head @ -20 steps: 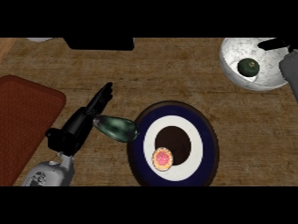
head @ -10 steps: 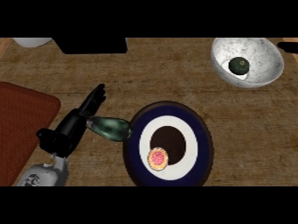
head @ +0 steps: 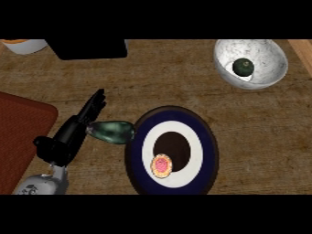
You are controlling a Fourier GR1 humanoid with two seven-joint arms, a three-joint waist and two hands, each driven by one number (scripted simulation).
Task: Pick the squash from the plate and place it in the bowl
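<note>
Already the squash (head: 244,67) lies inside the white bowl (head: 271,54) near the worktop's far right corner — well apart from the plate (head: 137,151) at the near edge. Left hand (head: 72,135) rests beside a green object (head: 112,131), fingers straight, grasping nothing.

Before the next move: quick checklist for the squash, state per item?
1. Squash off the plate: ok, it lies in the white bowl.
2. Left hand beside the squash: not ok, its fingers stretch along the green object's left side.
3. Fingers curled round the squash: not ok, they look straight.
4. Bowl in view: ok, upper right.
5. Bowl free: not ok, the squash sits inside.
6. Right hand: cannot tell, not visible.
</note>
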